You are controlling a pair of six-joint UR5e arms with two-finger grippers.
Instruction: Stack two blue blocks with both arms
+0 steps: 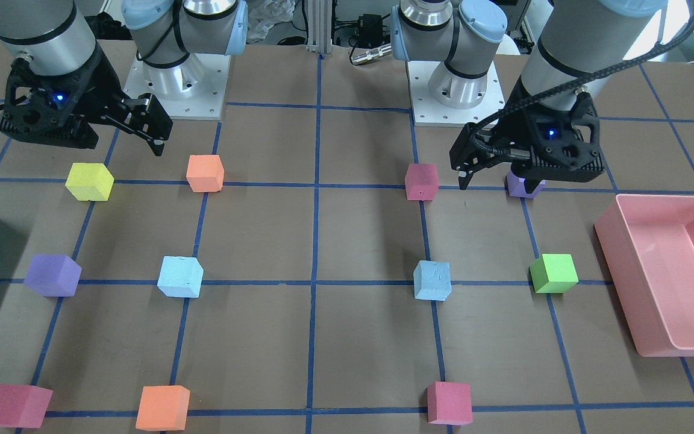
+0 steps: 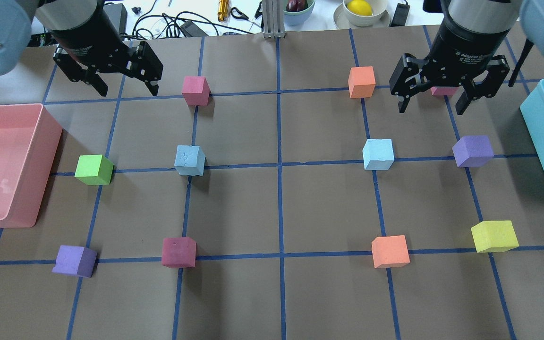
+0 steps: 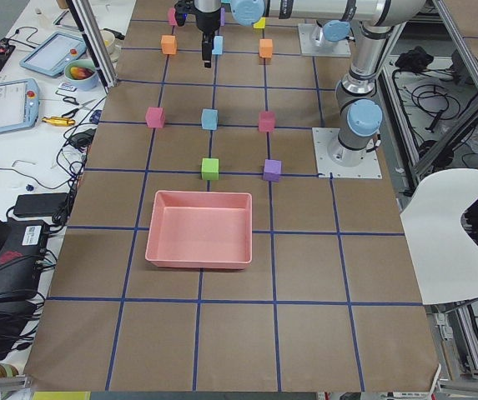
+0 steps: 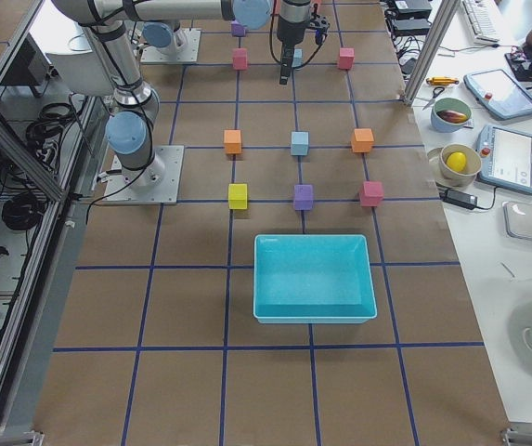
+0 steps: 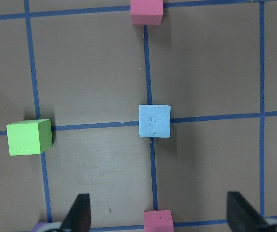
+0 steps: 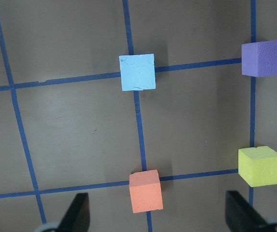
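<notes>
Two pale blue blocks sit on the table, apart. One lies left of centre (image 2: 190, 160) in the top view, also seen in the front view (image 1: 432, 280) and the left wrist view (image 5: 154, 121). The other lies right of centre (image 2: 378, 154) in the top view, also seen in the front view (image 1: 180, 277) and the right wrist view (image 6: 137, 72). My left gripper (image 2: 128, 89) hovers open and empty beyond and left of the first block. My right gripper (image 2: 431, 108) hovers open and empty beyond and right of the second block.
A pink bin (image 2: 50, 127) stands at the left edge and a teal bin (image 2: 536, 123) at the right edge. Green (image 2: 94, 169), purple (image 2: 473, 151), yellow (image 2: 494, 236), orange (image 2: 390, 251) and magenta (image 2: 178, 252) cubes sit around on the grid.
</notes>
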